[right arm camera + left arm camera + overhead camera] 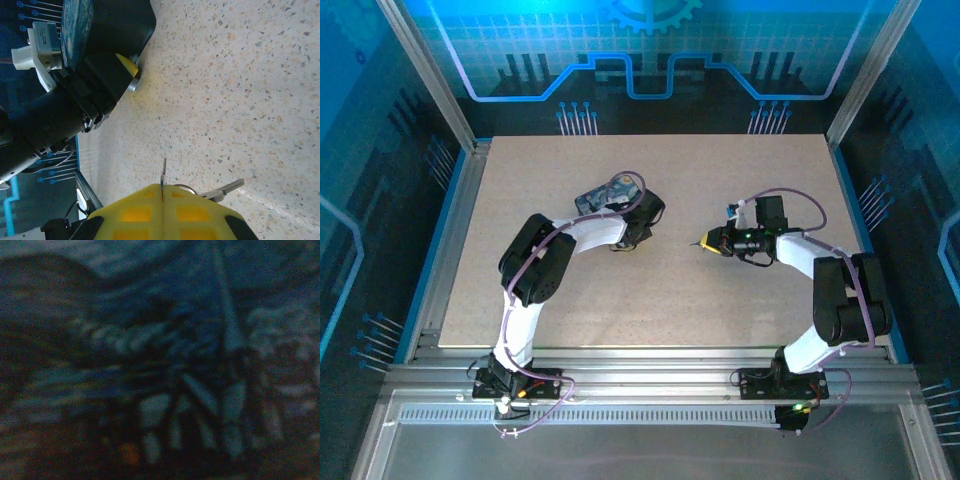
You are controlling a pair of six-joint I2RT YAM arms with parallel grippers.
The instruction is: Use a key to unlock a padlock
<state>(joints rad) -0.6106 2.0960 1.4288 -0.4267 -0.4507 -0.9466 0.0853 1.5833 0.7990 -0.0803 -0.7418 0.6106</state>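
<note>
The right hand (163, 191) has its two yellow pads (135, 214) pressed flat together, and the key (163, 175) is pinched between them: its thin silvery blade stands edge-on straight out of the seam, past the fingertips. A second key (223, 188) on the same ring hangs at the fingertips, above the speckled worktop (240, 90). In the overhead view the right hand (708, 243) points across the worktop at the left hand (632, 238), the two apart with bare board between them. Ahead of the key's tip, well clear of it, the left hand (127, 75) bears down on the worktop. At its tip a yellow pad (126, 64) shows, with what seems to be the padlock (134, 84) right below it, only a silvery rounded edge visible. How wide that hand stands I cannot tell, as its own camera gives a dark blur. The dark blue swirl-painted tin (592, 200) lies just behind the left hand.
</note>
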